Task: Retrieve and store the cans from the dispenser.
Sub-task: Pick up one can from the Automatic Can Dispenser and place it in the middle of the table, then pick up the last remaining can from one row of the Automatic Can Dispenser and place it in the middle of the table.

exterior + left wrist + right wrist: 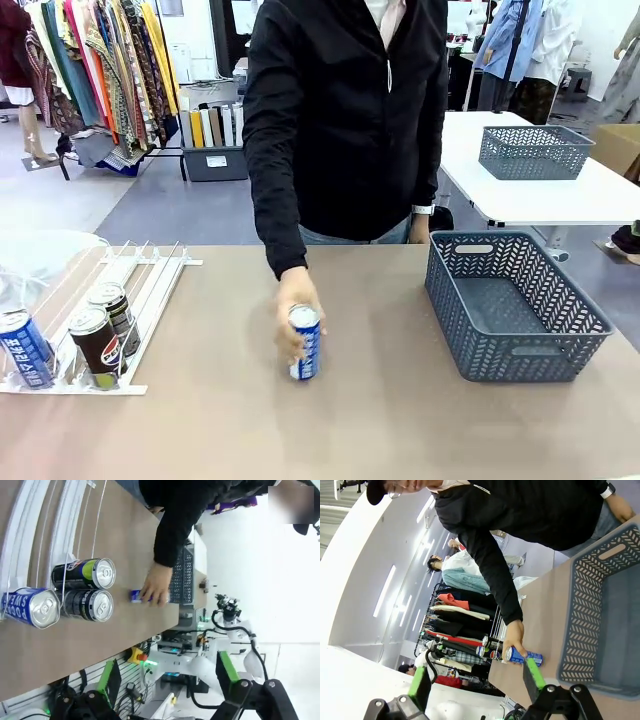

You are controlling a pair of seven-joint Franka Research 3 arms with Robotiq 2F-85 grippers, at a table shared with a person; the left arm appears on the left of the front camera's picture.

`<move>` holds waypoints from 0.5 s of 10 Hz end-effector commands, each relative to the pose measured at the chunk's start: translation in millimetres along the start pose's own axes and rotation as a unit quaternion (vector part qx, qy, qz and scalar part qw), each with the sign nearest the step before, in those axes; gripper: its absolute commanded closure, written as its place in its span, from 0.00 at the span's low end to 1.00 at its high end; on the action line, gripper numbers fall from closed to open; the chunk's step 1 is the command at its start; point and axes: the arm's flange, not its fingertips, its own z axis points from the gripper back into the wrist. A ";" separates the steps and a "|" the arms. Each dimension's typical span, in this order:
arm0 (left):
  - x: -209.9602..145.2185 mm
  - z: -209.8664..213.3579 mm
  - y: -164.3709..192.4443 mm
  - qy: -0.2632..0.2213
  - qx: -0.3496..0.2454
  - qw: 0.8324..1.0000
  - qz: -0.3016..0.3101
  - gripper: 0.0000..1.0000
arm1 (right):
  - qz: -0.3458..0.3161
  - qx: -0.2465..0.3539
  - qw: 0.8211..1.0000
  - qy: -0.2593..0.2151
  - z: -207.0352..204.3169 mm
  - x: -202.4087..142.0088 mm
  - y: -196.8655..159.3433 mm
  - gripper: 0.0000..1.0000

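Fingers of our left gripper [167,662] and right gripper [476,667] hang released while a person's hand [292,305] grips a blue can [306,350].

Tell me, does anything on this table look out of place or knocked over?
One blue can stands alone mid-table, away from the dispenser, with the person's hand around it. The other three cans sit at the dispenser's near end. Nothing looks spilled or dented.

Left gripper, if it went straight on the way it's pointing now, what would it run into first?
Most likely the person's hand, gripping the blue can on the table, almost dead ahead of the left gripper. Depth is unclear, so it might pass above them.
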 end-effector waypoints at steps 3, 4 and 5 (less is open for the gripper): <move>2.5 -6.1 -21.2 0.022 0.033 0.999 -0.024 0.00 | -0.001 0.006 1.000 -0.004 -0.5 2.0 3.8 0.00; 2.5 -6.1 -21.2 0.022 0.033 0.999 -0.024 0.00 | -0.001 0.006 1.000 -0.004 -0.5 2.0 3.8 0.00; 2.5 -6.1 -21.2 0.022 0.033 0.999 -0.024 0.00 | -0.001 0.006 1.000 -0.004 -0.5 2.0 3.8 0.00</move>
